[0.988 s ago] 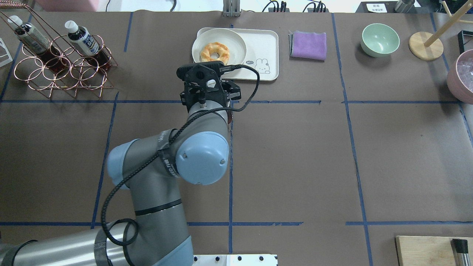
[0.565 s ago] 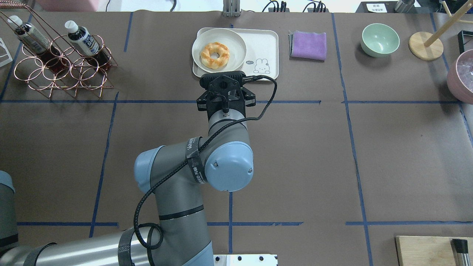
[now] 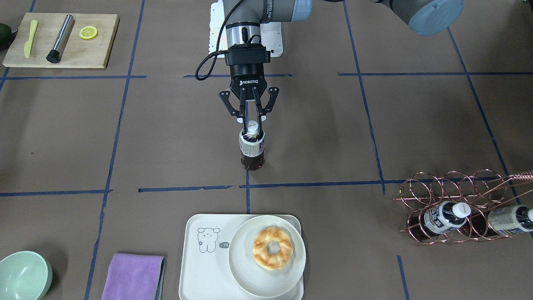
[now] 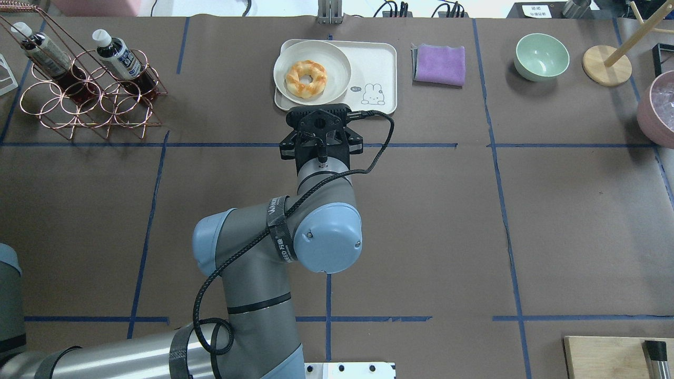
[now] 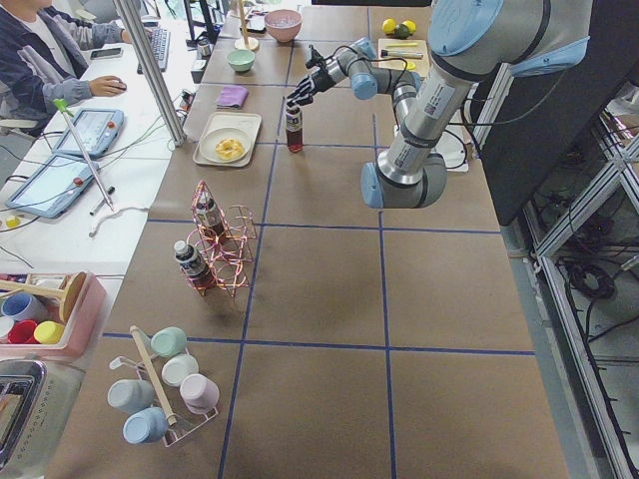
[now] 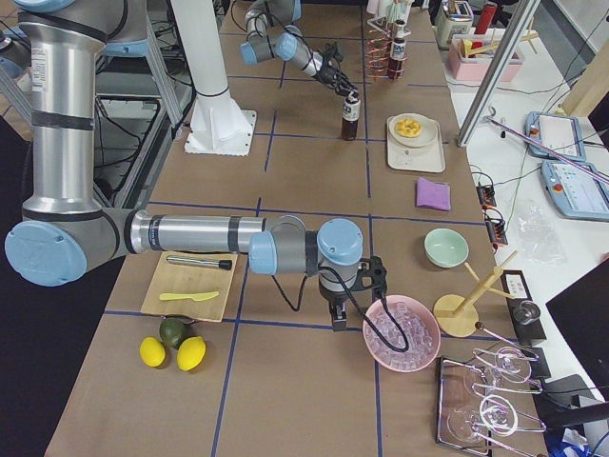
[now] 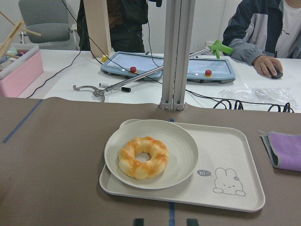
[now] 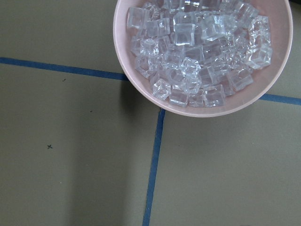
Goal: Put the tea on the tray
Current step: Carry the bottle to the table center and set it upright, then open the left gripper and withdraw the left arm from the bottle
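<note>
1. In the front-facing view, the left tool [image 3: 251, 125] points down at a slant in the upper centre of the frame. Its two fingers are closed on the white cap and neck of the tea [image 3: 252, 150].
2. The tea stands upright near the middle of that frame, just above the blue tape line that crosses it. I cannot tell whether its base touches the table [image 3: 333, 137] or hangs just over it.
3. The tray [image 3: 202, 266] lies at the bottom centre of the same frame. It is apart from the tea, with a strip of bare brown table between them.
4. A round plate [image 3: 240, 266] covers the right half of the tray, and a doughnut [image 3: 272, 248] sits on it. The left half, with the line-drawn animal, is bare.
5. At the lower right of the frame, a copper wire rack [image 3: 458, 187] holds two more bottles lying tilted.
6. In the view from the table's right end, the right tool [image 6: 335, 326] hangs at the lower centre, just left of a pink bowl [image 6: 376, 347] of ice cubes. I cannot tell whether its fingers are apart or together.
</note>
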`<state>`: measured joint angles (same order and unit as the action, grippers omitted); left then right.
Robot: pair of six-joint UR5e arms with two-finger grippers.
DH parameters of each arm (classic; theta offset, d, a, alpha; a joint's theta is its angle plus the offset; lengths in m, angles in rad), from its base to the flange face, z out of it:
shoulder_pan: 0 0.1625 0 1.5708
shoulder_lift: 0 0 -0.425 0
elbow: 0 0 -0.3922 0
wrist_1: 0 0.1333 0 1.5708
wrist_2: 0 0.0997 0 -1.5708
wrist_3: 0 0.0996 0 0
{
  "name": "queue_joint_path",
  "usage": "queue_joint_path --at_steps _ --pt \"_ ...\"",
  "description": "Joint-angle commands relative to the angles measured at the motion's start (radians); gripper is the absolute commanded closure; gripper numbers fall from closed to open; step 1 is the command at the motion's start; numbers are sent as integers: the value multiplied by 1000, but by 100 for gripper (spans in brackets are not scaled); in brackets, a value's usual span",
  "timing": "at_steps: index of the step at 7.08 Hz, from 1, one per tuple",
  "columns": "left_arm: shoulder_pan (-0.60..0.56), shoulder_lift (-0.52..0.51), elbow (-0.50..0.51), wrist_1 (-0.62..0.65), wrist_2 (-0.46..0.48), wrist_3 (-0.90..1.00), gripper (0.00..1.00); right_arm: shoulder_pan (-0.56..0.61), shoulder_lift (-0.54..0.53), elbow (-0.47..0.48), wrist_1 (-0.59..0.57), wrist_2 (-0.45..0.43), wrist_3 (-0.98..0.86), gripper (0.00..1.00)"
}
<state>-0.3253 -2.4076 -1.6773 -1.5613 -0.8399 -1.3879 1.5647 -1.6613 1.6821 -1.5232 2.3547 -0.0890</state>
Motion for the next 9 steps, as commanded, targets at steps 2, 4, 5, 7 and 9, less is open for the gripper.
queue_joint_path --at_steps 2,4,5,7,9 --pt "-3 4 -39 0 -10 53 0 0 0 1 0 0 2 0" --pt "-18 62 -244 79 -124 130 0 0 3 -1 0 0 2 0" --pt "-79 127 -345 140 -292 142 0 0 5 -1 0 0 2 0" --pt "-237 291 -417 219 -642 244 0 0 11 -1 0 2 2 0" --pt "-506 388 -417 388 -1048 587 0 0 12 5 3 0 2 0"
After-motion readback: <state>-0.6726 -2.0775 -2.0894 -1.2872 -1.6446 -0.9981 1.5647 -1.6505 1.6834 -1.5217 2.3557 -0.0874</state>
